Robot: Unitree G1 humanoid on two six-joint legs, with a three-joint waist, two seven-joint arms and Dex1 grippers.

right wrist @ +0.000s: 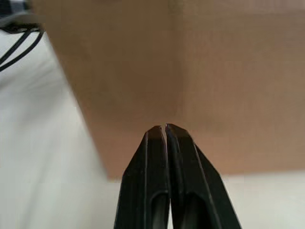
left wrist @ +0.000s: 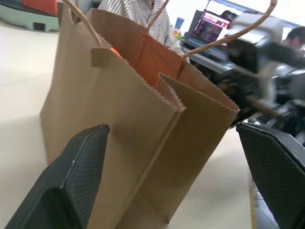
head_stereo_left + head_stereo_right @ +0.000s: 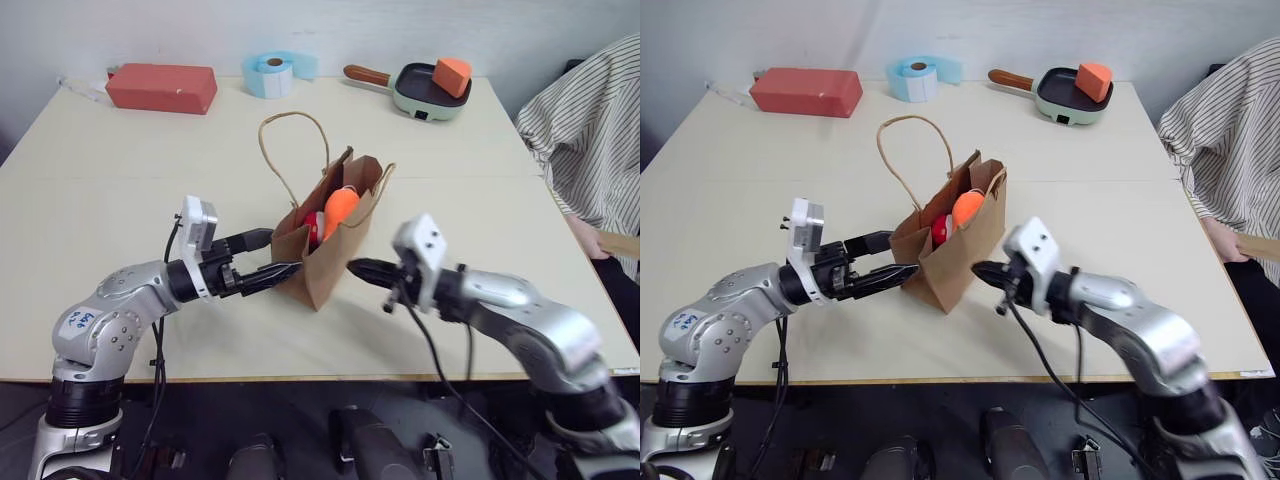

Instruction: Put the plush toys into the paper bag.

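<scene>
You are at the end of the task, I judge: both plush toys sit inside the paper bag [image 3: 325,262], the small red one [image 3: 313,228] low in the mouth and the orange one [image 3: 341,207] above it, its top rising over the rim. The bag stands upright between your two grippers. Your left gripper [image 3: 262,258] has its fingers spread wide, one on each side of the near bag corner, and it holds nothing. Your right gripper [image 3: 362,269] has its fingers pressed together on nothing, with the tips just beside the opposite bag wall; if they touch the paper I cannot tell.

The next move, in my opinion, is to draw the right arm away and keep the left gripper at the bag's side while the bag is turned and shifted, gently, because it is light and can tip. Take care also of the looped handle [image 3: 293,140] behind the left gripper.

The table [image 3: 120,230] is pale and flat. Beyond the bag, well apart from both grippers, you have a red block [image 3: 161,87], a blue tape roll [image 3: 271,73] and a green pan [image 3: 425,92] carrying an orange wedge [image 3: 452,76]. A person in a striped shirt [image 3: 590,120] sits past your right arm
</scene>
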